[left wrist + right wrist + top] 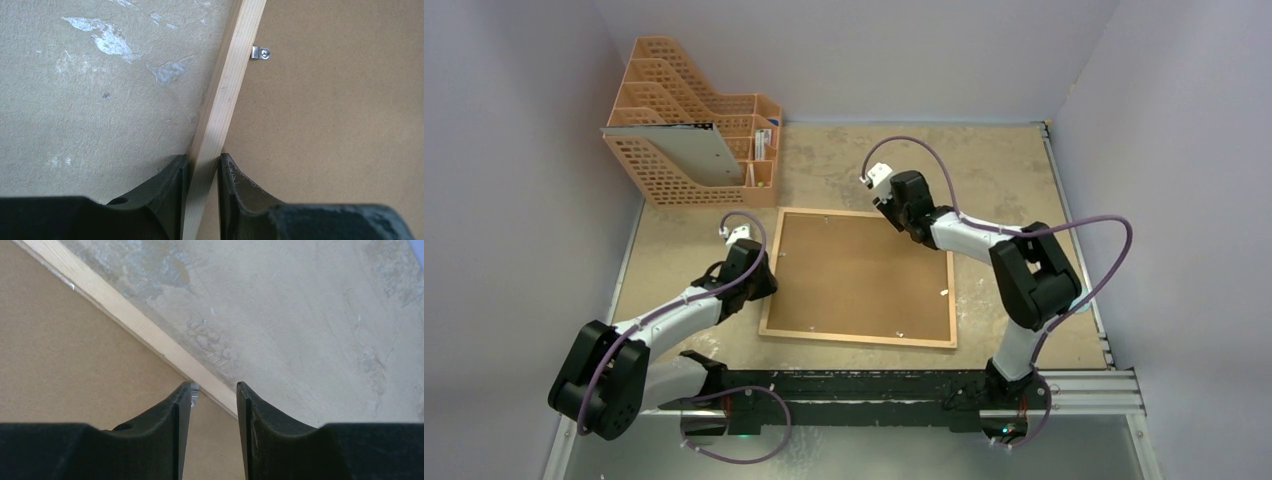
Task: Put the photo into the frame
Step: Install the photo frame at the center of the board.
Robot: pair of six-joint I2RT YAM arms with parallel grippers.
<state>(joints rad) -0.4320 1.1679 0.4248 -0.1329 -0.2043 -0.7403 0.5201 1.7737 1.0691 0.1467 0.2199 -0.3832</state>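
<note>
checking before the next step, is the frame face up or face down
Face down: the frame lies flat with its brown backing and a metal clip facing up.

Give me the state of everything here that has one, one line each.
frame: flat on the table, back side up.
backing panel: seated in the frame.
clip: turned over the backing panel.
left gripper: shut on the frame's left rail.
right gripper: open, jaws above the far rail.
file rack: upright, holding a grey sheet.
photo: not visible.
</note>
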